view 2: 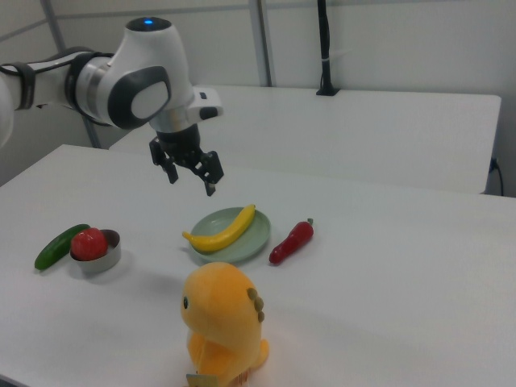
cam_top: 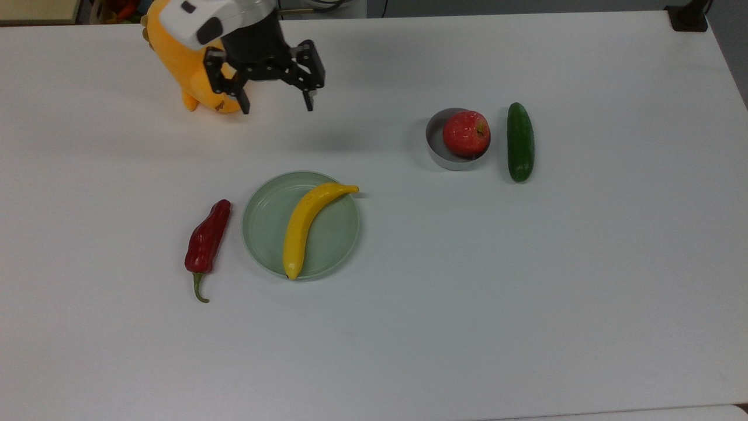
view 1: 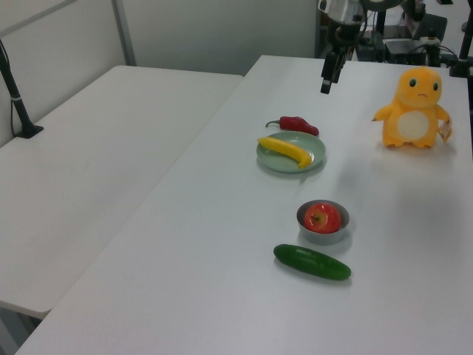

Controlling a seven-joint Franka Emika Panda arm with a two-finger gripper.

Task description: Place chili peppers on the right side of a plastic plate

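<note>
Gripper (cam_top: 274, 108) hangs wide open, empty; chili pepper (cam_top: 206, 241) lies beside plastic plate (cam_top: 263, 210), seemingly not touching.

A robotics lab: a Franka arm (view 2: 121, 89) works over a bare white table (cam_top: 526, 292), with plain grey partition walls (view 1: 214, 33) behind that table.

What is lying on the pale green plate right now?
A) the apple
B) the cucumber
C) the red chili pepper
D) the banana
D: the banana lies across the plastic plate. The chili pepper rests on the table beside the plate, on the top view's left, while the apple sits in the small metal bowl next to the cucumber.
</note>
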